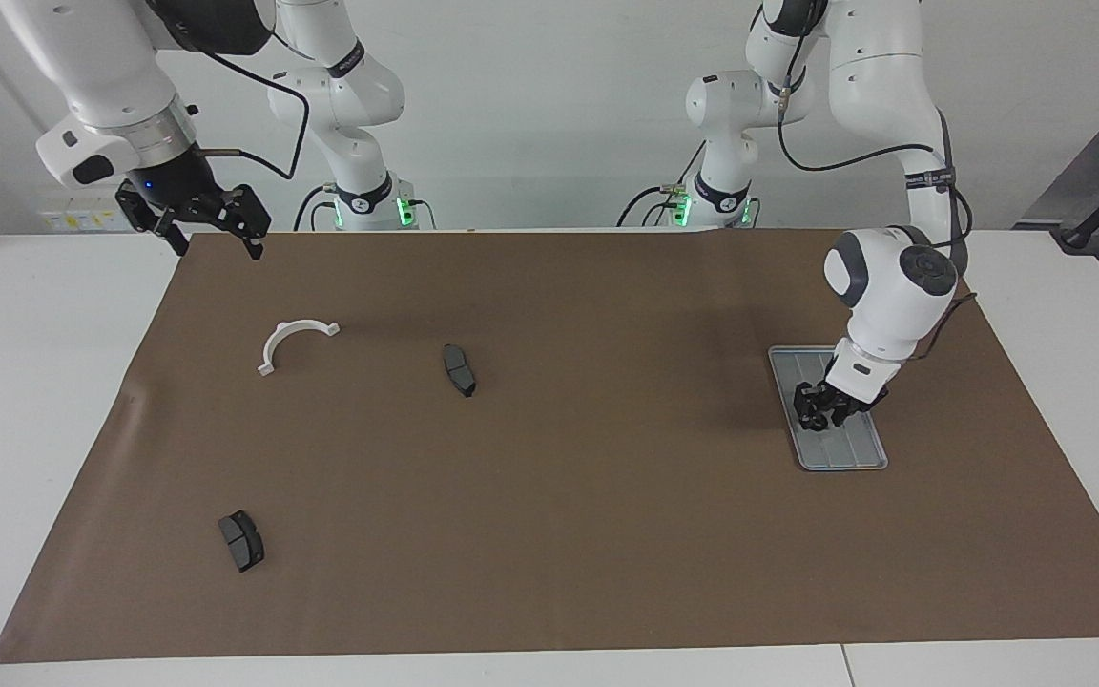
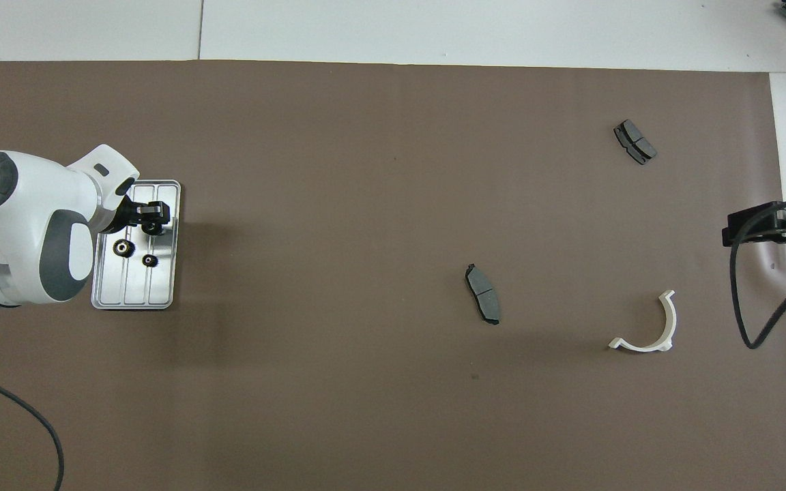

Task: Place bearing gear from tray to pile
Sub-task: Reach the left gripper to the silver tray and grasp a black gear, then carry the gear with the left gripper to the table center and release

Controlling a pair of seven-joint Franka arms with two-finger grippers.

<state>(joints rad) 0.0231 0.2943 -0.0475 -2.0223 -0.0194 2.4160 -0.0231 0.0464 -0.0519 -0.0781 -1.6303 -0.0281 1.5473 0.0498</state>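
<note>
The bearing gears sit on the tray (image 2: 135, 300), a ridged silver-grey tray lying on the brown mat (image 2: 379, 204) toward the left arm's end of the worktop. Two gears (image 2: 121, 248) show plainly in the overhead view, side by side near the tray's middle; a third gear (image 2: 155, 227), farther from the robots, lies right under the left tool (image 2: 153, 218), largely covered by it. In the facing view the left tool (image 1: 821, 408) is down at the tray, its fingers partly apart around that spot — whether they touch or grip the gear I cannot tell. The right tool (image 1: 211, 227) waits high over the mat's corner at the right arm's end, fingers spread wide and holding nothing. No pile of gears is visible anywhere — only two dark brake pads (image 2: 483, 303) and a white curved bracket (image 2: 652, 334) lie on the mat. By my judgement the task is barely begun: no gear has left the tray, and all the carrying remains.
</note>
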